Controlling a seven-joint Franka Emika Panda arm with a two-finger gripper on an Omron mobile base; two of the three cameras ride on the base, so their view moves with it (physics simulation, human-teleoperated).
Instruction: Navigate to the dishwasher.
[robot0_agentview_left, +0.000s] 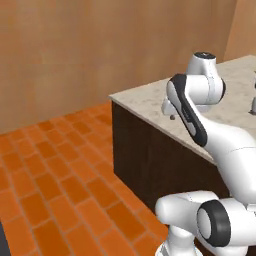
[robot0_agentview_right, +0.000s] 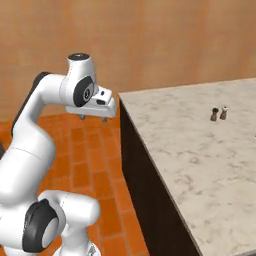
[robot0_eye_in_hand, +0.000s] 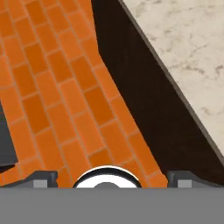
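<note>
Empty and spread wide, the two-finger gripper (robot0_agentview_right: 93, 117) hangs from my folded white arm just off the corner of the pale marbled stone countertop (robot0_agentview_right: 200, 150); in the hand view its dark fingertips (robot0_eye_in_hand: 41, 178) sit far apart at the bottom corners with nothing between them, looking down on the orange brick floor (robot0_eye_in_hand: 65, 87). The arm is tucked in a travel pose: elbow high, wrist level, hand pointing down beside the dark brown wooden island side (robot0_agentview_left: 150, 160). Two small dark shakers (robot0_agentview_right: 219, 114) stand well back on the stone. I judge I'm still mid-drive. No grey metallic dishwasher front is before me, so I can't place it. Next I need to turn the base to bring it into sight, keeping clear of that corner.
</note>
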